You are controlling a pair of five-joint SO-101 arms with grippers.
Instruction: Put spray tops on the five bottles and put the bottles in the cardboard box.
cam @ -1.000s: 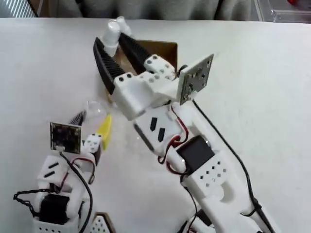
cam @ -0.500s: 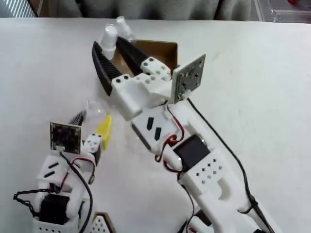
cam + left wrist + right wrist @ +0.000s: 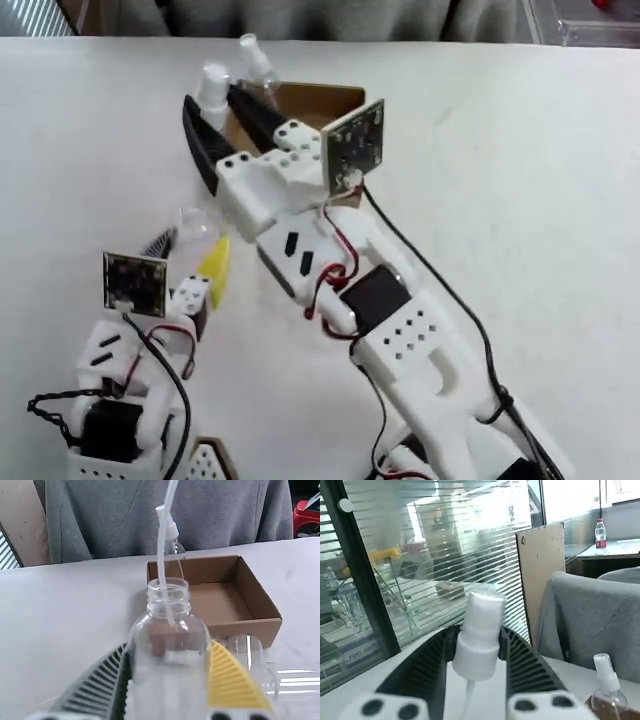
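The left gripper [image 3: 167, 685] is closed around a clear, uncapped bottle [image 3: 168, 630], holding it upright. The right gripper [image 3: 477, 640], above it, clamps a white spray top [image 3: 479, 615], and the dip tube [image 3: 162, 550] enters the bottle neck. Beyond the left gripper, the cardboard box [image 3: 222, 602] sits on the bench [image 3: 60, 610] with a spray-topped bottle standing in its back left corner.
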